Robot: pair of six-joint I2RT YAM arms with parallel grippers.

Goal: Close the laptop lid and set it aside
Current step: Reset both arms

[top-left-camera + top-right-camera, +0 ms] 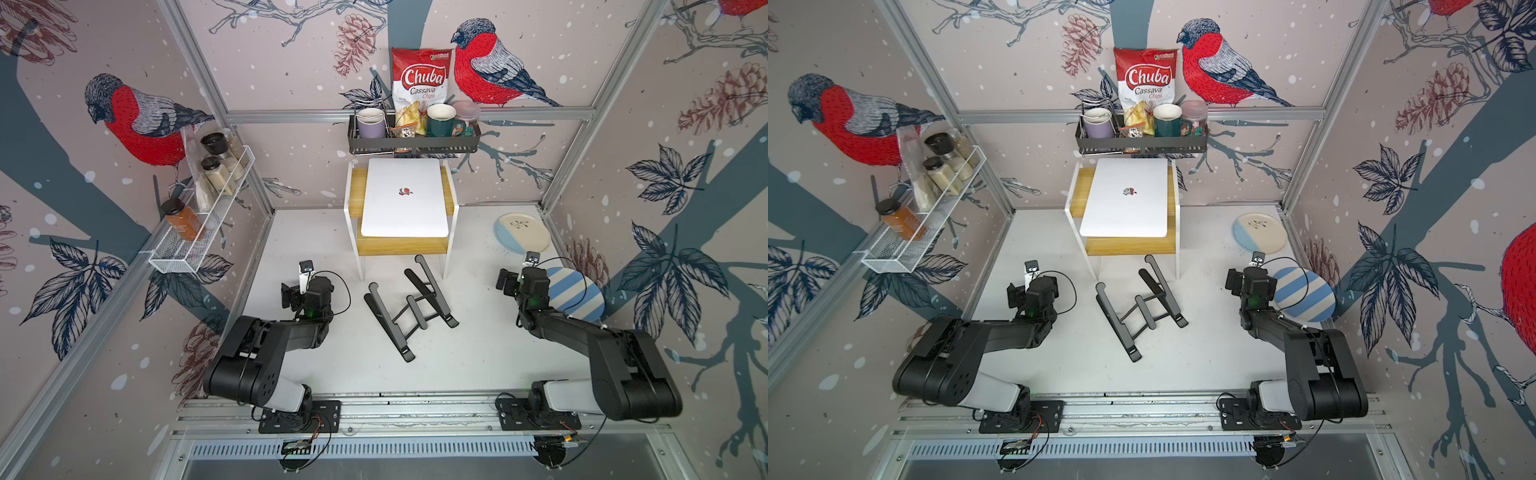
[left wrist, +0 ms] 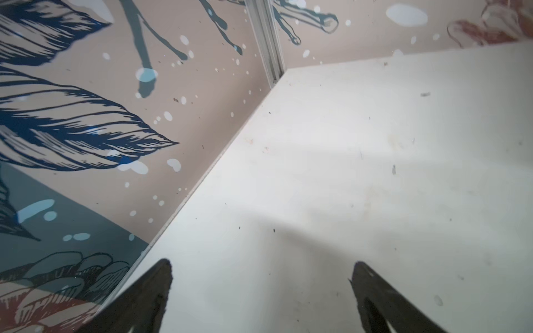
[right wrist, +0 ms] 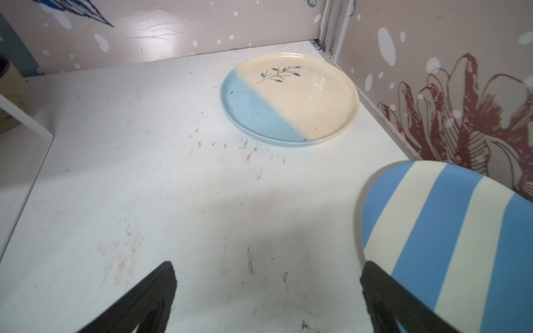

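Observation:
The laptop (image 1: pixel 405 208) (image 1: pixel 1125 212) lies flat on a small white-and-wood table (image 1: pixel 399 246) at the back centre. The laptop lid (image 1: pixel 419 174) is down, silver-white face up, with a small logo in its middle. My left gripper (image 1: pixel 289 296) (image 2: pixel 261 276) hangs open over bare tabletop at the front left, far from the laptop. My right gripper (image 1: pixel 508 282) (image 3: pixel 268 276) is open too, at the front right, with nothing between its fingers. A blue-striped plate (image 3: pixel 450 230) lies close beside one right finger.
A black folding slatted stand (image 1: pixel 409 307) lies on the white tabletop in front of the small table. A blue-and-cream plate (image 1: pixel 523 237) sits at the back right. A black shelf (image 1: pixel 415 143) with mugs and chips hangs above the laptop; a wire rack (image 1: pixel 199 232) holds jars at left.

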